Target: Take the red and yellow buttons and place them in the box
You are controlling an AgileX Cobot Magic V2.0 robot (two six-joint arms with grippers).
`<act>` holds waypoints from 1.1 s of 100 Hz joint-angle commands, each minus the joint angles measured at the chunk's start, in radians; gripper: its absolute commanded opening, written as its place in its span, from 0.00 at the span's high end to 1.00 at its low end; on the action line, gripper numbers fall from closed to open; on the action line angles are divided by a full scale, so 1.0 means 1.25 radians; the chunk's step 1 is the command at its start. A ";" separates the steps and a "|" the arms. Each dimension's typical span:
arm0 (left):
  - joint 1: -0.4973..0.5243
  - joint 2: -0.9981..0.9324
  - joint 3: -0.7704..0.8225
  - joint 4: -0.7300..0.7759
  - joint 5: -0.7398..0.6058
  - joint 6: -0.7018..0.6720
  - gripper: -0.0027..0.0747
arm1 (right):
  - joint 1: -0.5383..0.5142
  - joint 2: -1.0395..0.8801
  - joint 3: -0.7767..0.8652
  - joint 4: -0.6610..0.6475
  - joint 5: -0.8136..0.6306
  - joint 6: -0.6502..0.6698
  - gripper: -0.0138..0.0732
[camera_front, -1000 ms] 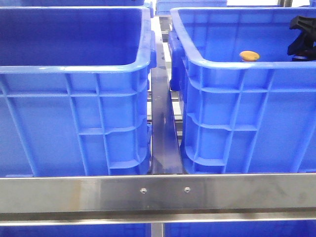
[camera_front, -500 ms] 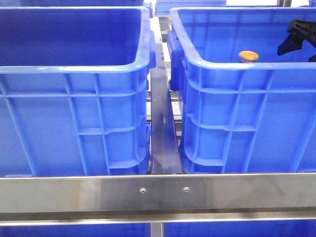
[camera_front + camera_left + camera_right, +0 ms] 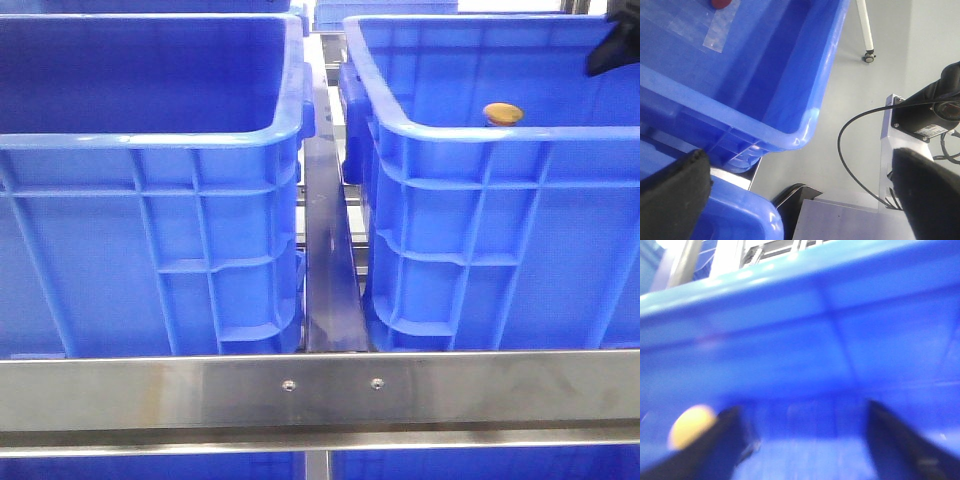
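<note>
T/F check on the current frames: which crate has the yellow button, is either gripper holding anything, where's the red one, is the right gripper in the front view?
1. The yellow button sits in the right-hand crate. True.
2. The right gripper is shut on the yellow button. False: its fingers are spread with nothing between them, and the button lies off to one side of them.
3. The left gripper is open and holds nothing. True.
4. A red object lies inside a crate in the left wrist view. True.
5. The right gripper is out of the front view altogether. False: a dark part of it shows at the right edge, above the right-hand crate.
</note>
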 commanded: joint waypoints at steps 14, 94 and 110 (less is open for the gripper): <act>0.001 -0.036 -0.025 -0.044 0.006 -0.046 0.33 | -0.004 -0.198 0.086 0.015 0.028 -0.039 0.88; 0.001 -0.318 0.258 0.096 -0.447 -0.099 0.99 | 0.032 -0.653 0.427 0.018 0.091 -0.038 0.92; 0.001 -0.408 0.390 0.096 -0.587 -0.099 0.99 | 0.075 -0.714 0.460 0.018 0.085 -0.038 0.92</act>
